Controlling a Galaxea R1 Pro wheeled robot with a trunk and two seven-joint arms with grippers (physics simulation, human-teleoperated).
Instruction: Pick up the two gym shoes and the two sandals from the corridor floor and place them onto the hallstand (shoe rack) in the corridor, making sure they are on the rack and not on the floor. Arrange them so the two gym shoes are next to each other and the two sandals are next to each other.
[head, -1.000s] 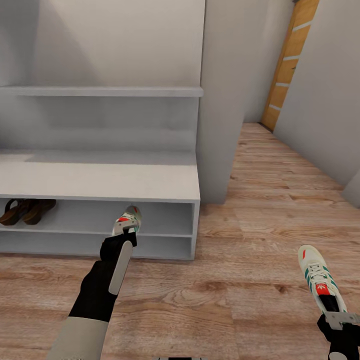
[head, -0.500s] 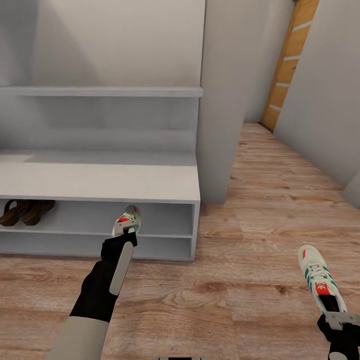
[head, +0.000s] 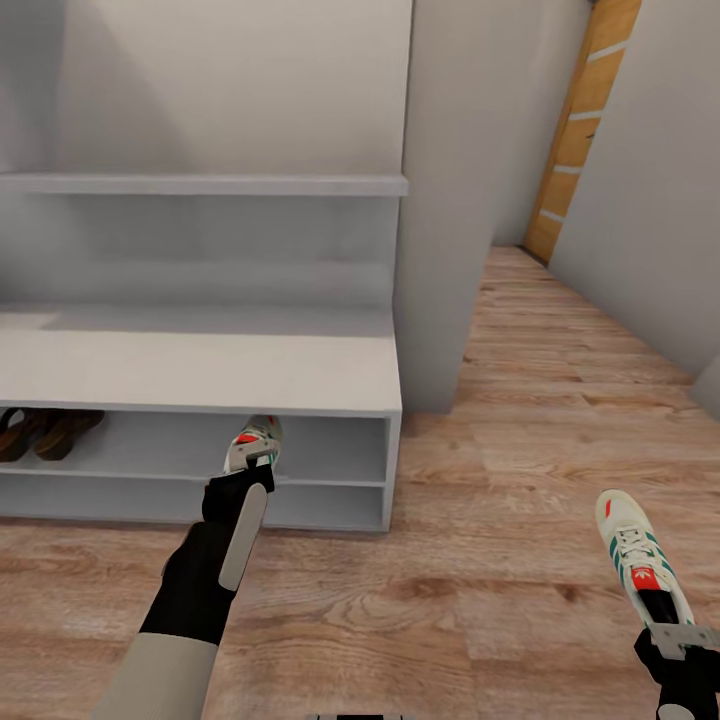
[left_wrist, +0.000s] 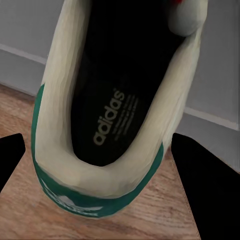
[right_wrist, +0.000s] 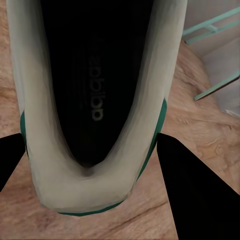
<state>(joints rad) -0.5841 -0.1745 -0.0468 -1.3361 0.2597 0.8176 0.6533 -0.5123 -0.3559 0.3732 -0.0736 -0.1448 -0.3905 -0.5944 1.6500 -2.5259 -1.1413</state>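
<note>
My left gripper (head: 250, 472) is shut on the heel of one cream-white gym shoe (head: 254, 440). The shoe's toe points into the upper shelf tier of the white hallstand (head: 200, 368). Whether it rests on the shelf I cannot tell. The left wrist view shows this shoe's opening (left_wrist: 107, 110) between the dark fingers (left_wrist: 207, 190). Low at the right, my right gripper (head: 672, 640) is shut on the heel of the second gym shoe (head: 632, 555), held above the corridor floor (head: 500, 600). The two sandals (head: 40, 432) lie side by side at the left of the upper tier.
A grey wall column (head: 440, 200) stands right of the hallstand. The corridor runs on to a wooden door (head: 585, 120) at the far right. A teal wire frame (right_wrist: 215, 30) lies past the shoe in the right wrist view.
The whole picture has shifted a little, so the camera moved; the hallstand and sandals sit slightly lower and further left. Both grippers keep hold of their shoes.
</note>
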